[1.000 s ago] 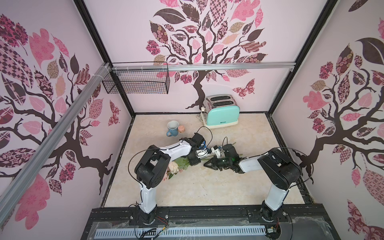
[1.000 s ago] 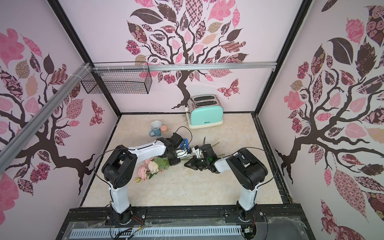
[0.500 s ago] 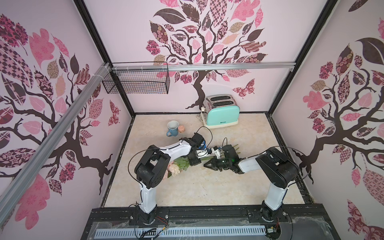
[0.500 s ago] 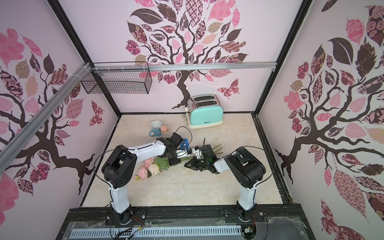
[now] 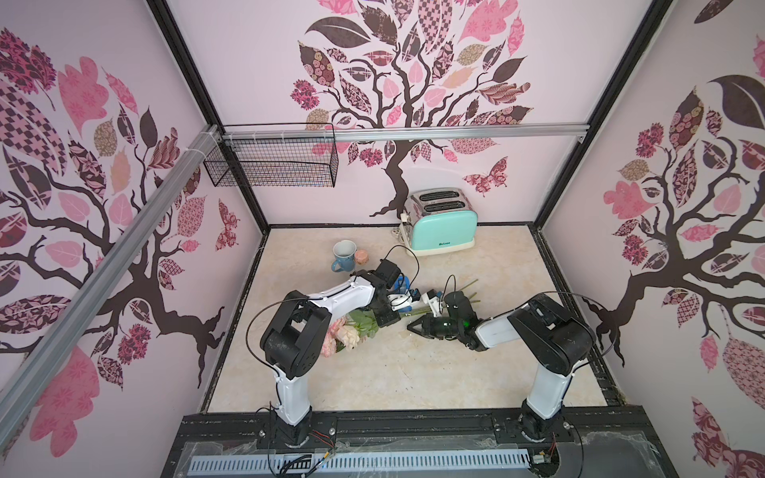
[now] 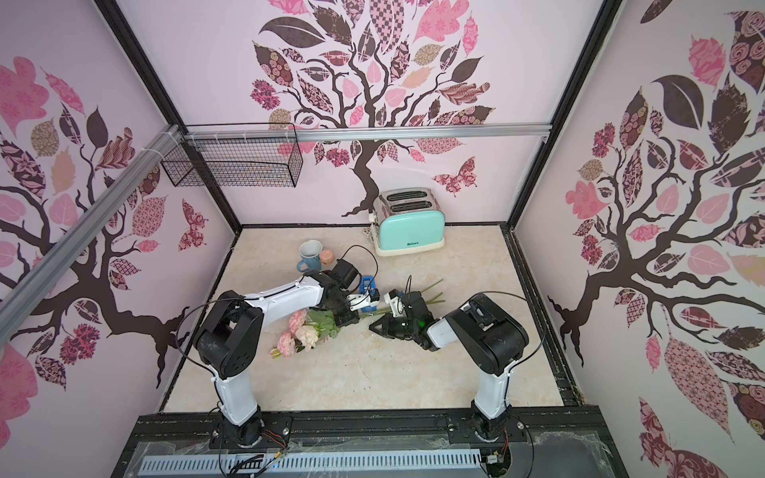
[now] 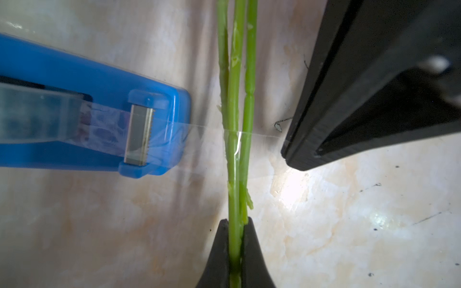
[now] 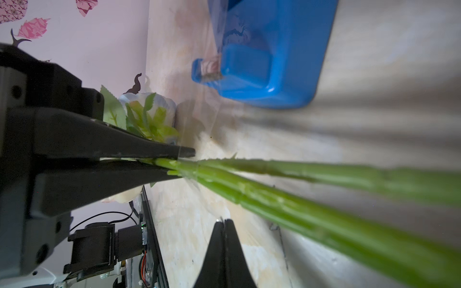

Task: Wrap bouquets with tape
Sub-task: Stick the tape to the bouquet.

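Keeping the tape (image 7: 207,149) taut matters most: it runs from the blue dispenser (image 7: 62,72) across the bouquet's stems (image 7: 234,154). The bouquet (image 5: 345,333) lies in the middle of the desk (image 5: 414,372), blooms toward 8 o'clock. Our left tool (image 7: 235,222) pinches the stems; our right tool (image 8: 223,220), pressed together, seems to hold the tape end. We should pass it under the stems slowly.

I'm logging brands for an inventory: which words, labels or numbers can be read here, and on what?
Toaster: one small dark brand word low on its mint front, in both top views; too small to read for certain.
Tape dispenser: no text shows.
Mug: no text shows.
Nothing else carries lettering or numbers.
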You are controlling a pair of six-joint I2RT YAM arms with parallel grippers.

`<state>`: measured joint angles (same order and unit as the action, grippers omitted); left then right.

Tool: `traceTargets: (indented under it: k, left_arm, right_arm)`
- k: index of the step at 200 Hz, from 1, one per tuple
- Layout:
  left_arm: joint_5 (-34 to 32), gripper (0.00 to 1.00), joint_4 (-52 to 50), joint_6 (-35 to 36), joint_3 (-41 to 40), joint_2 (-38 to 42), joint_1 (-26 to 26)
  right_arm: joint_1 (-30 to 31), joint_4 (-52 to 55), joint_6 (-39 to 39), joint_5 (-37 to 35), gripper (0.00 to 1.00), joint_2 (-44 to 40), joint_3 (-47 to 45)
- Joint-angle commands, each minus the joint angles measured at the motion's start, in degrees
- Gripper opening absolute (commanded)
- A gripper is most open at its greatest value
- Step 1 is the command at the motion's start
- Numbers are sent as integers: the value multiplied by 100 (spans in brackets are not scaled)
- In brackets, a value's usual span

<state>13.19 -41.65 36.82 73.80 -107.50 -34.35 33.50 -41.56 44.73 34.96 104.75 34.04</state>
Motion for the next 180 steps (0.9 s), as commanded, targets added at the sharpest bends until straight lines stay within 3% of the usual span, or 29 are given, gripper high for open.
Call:
traceTargets:
  k: [1,79,118,138,180]
  left_arm:
    - [394,0,26,-61,179,264,40]
    - [484,0,-37,-87,214,243,62]
    - [517,0,-33,-115,194,247,68]
    - [515,0,-40,-122,190,275,72]
    - [491,0,-26,-130,161,276,69]
  right_arm:
    - [57,-143,-219,-386,0,43,-81]
    - [67,-1678,32,-1059,6,292,-268]
    - [111,-1838,151,-1121,15,455,-215]
    - [122,-1868,128,-1345,30,442,-333]
    - [153,-2003,126,-1363,32,451,-461]
